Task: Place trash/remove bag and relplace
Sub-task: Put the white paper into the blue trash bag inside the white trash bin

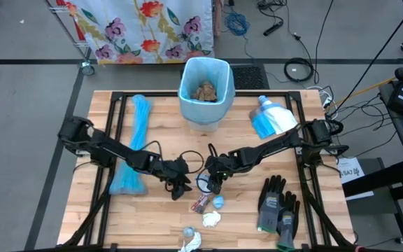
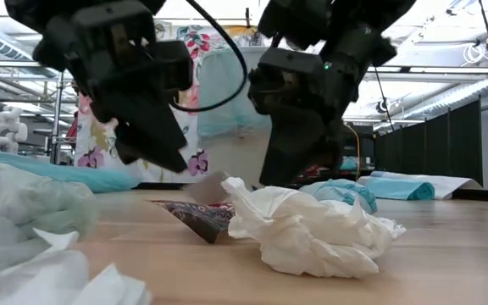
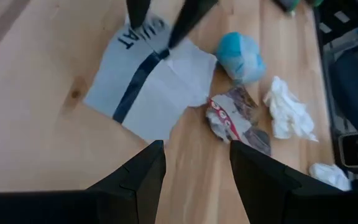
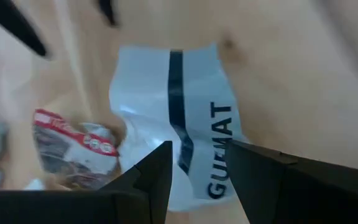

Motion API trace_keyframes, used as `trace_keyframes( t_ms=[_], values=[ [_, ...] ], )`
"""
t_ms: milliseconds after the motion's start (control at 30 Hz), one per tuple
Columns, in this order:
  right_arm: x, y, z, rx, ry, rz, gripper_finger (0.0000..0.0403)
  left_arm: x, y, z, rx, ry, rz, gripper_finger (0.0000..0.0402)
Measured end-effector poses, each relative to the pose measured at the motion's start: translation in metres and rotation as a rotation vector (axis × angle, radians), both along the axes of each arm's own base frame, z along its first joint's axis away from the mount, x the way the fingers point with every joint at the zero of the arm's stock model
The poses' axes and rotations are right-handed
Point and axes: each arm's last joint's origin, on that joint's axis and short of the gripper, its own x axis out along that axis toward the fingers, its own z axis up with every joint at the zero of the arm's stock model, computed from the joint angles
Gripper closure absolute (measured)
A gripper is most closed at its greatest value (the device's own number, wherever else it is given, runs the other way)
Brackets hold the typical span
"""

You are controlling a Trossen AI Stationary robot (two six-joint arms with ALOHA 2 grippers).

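We see both sets of jaws spread over the flat white wrapper (image 3: pixel 148 87) mid-frame; lying flush on the counter (image 1: pixel 117 217), it could slide away.

White flat wrapper (image 4: pixel 166 118) with a dark stripe, lying on the table near its middle, printed in dark capitals "GU" then "MAT", one letter between them hidden, red-and-white crumpled wrapper (image 4: pixel 73 146) beside it, print too small to read
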Motion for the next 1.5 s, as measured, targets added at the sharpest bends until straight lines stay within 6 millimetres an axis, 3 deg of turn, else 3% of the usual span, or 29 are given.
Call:
trace_keyframes(
  t_ms=[200,433,533,833,1200,1367,1500],
  values=[
    [0.014,0.007,-0.021,0.089,-0.062,0.054,0.0287,0.017,0.000,-0.020,0.021,0.047,0.024,0.0219],
    [0.022,0.009,-0.029,0.117,-0.122,0.037,0.0385,0.029,-0.005,-0.031,-0.023,0.089,0.006,0.0219],
    [0.023,0.010,-0.027,0.113,-0.136,0.036,0.0395,0.031,-0.005,-0.029,-0.040,0.087,0.019,0.0219],
    [0.020,0.019,-0.009,0.098,-0.196,0.073,0.0401,0.042,-0.009,-0.017,-0.055,0.033,0.006,0.0219],
    [0.018,0.025,0.014,0.119,-0.273,0.098,0.0371,0.044,-0.006,-0.013,-0.062,0.017,0.005,0.0219],
    [0.016,0.019,0.034,0.110,-0.328,0.102,0.0374,0.042,0.004,0.010,-0.058,-0.049,0.001,0.0219],
    [0.011,0.010,0.056,0.089,-0.371,0.087,0.0387,0.036,0.017,0.041,-0.014,-0.128,0.007,0.0224]
  ],
)
